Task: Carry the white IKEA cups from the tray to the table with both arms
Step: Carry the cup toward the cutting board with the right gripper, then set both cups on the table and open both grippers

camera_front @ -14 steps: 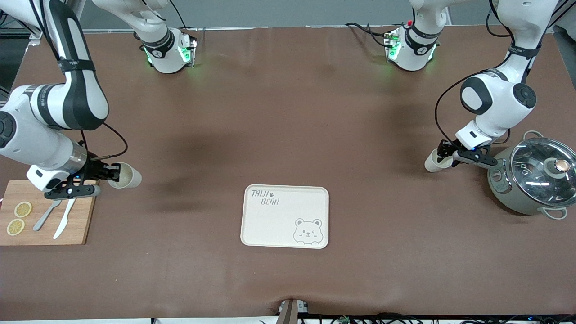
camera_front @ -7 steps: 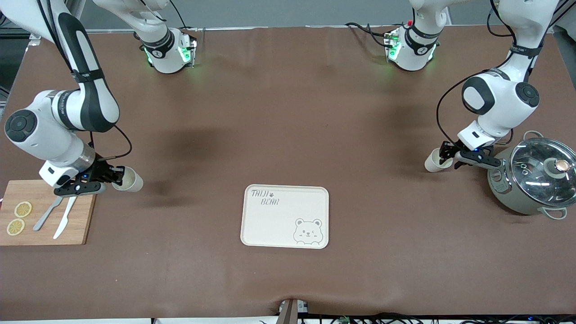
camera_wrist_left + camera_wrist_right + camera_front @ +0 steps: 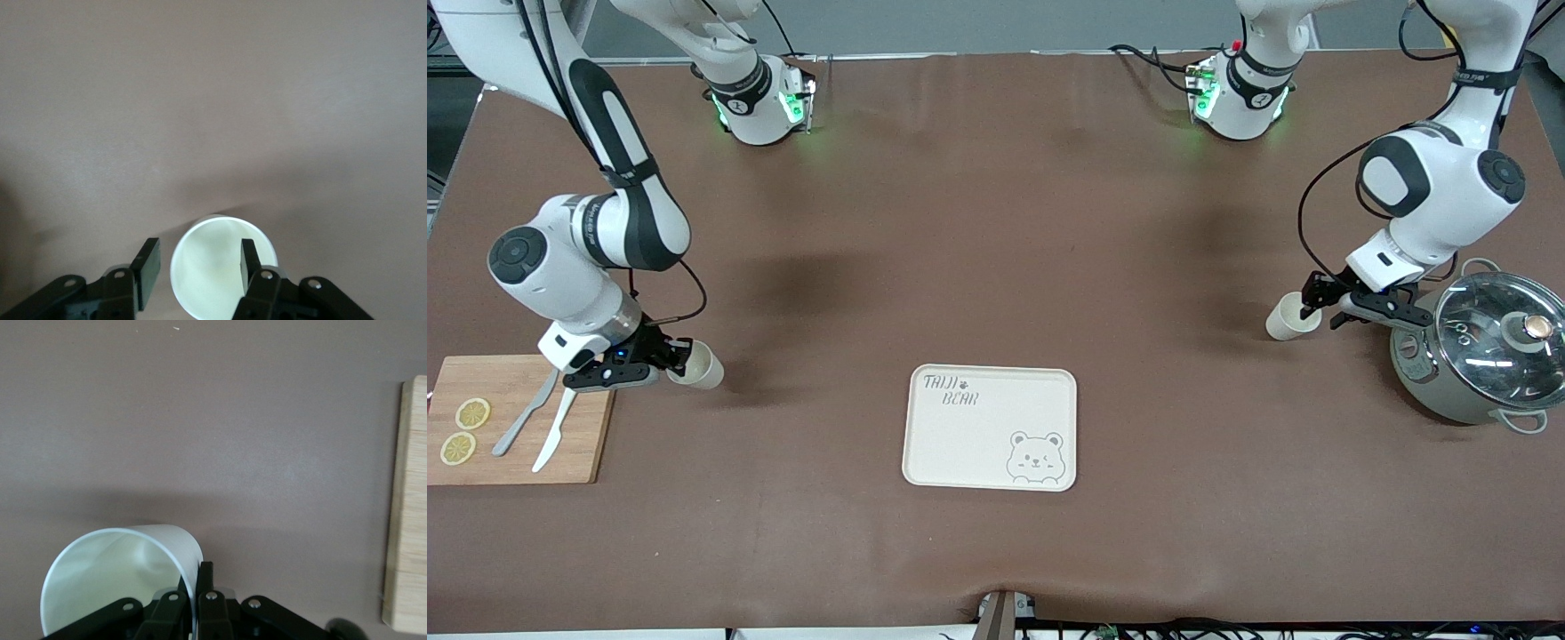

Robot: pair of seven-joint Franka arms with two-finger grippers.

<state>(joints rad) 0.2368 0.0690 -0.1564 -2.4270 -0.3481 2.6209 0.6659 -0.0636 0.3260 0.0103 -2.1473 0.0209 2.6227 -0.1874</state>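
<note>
- R gripper (image 3: 679, 363) at the right arm's end of the table, just off the edge of the wooden board (image 3: 516, 431); fingers pinched tight on the wall of one white cup (image 3: 701, 366), one finger inside the rim, one outside.
- R wrist view: that cup (image 3: 123, 577) sits right at the fingertips, mouth wide to the cam, tilted; board edge (image 3: 405, 507) off to one side of the gripper.
- Board carries 2 lemon slices (image 3: 464, 430) and 2 knives (image 3: 551, 431), all close by the R gripper, on the side away from the cup.
- L gripper (image 3: 1319, 303) at the left arm's end of the table, beside the lidded pot (image 3: 1480, 356); fingers part-open, raised clear above the rim of the 2nd white cup (image 3: 1288, 317), gap showing — no clamp visible.
- L wrist view: 2nd cup (image 3: 222, 265) is between and just ahead of the fingers (image 3: 148, 272), mouth up, standing on the brown table (image 3: 213, 100).
- Bear tray (image 3: 991, 428) lies mid-table, well apart from both grippers, roughly between them and nearer the front cam; no cup on it.
</note>
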